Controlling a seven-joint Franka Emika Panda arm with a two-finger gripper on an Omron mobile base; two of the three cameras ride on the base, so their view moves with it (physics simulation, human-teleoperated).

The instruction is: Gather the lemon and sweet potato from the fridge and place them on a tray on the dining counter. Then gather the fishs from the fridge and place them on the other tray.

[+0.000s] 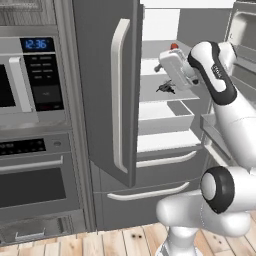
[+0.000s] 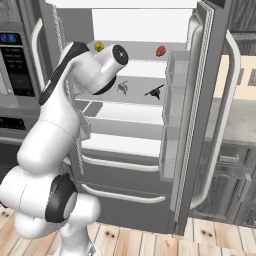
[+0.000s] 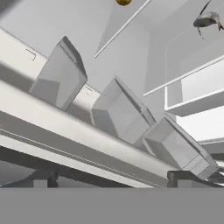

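The fridge [image 2: 212, 100] stands with both doors open. On its upper shelf lie the yellow lemon [image 2: 99, 46] at the left and the orange-red sweet potato [image 2: 160, 51] at the right. One shelf lower lie a grey fish [image 2: 122, 87] and a dark fish [image 2: 155, 91]. My gripper [image 1: 159, 66] is inside the fridge at upper-shelf height, open and empty, turned toward the left door. In the hand view my gripper [image 3: 113, 178] faces the door bins [image 3: 118, 111], with the lemon [image 3: 123, 2] at the top edge and a fish [image 3: 205, 19] at top right. The trays and dining counter are out of view.
The left fridge door [image 1: 107, 90] stands half open close to my arm. A microwave [image 1: 30, 75] and oven [image 1: 35, 180] are built in to the left. Two closed fridge drawers [image 2: 122, 192] sit below. A wooden floor [image 1: 100, 242] runs in front.
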